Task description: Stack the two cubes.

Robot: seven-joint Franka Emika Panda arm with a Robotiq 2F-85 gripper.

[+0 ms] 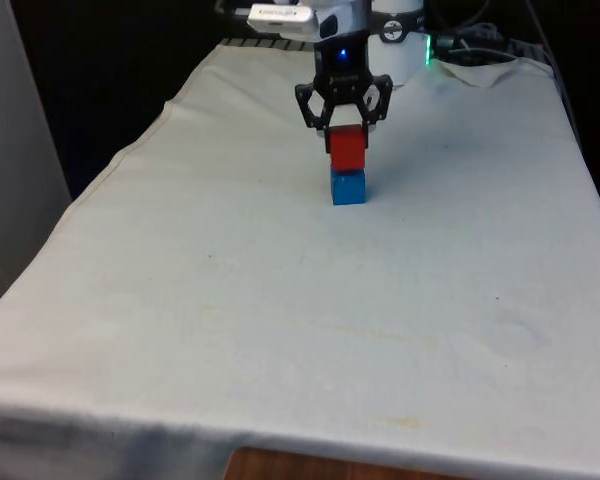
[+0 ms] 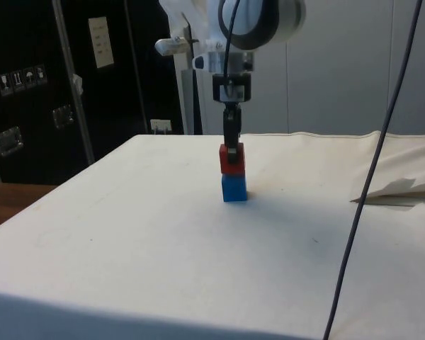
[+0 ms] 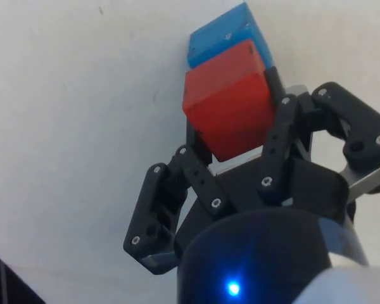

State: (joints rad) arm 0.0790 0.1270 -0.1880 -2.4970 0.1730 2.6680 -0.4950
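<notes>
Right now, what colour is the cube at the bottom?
Blue. The bottom cube sits under the red cube, clearest in the front view.

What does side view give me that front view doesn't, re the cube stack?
Side view alone: the dark cabinets behind the table, a black cable hanging across the picture, and the gripper seen edge-on, as one narrow black column over the red cube.
Front view alone: both fingers, one at each flank of the red cube, plus the cloth's near edge.
Both: the red cube sitting on the blue cube, roughly aligned, the blue one resting on the white cloth, the gripper at the red cube.
</notes>
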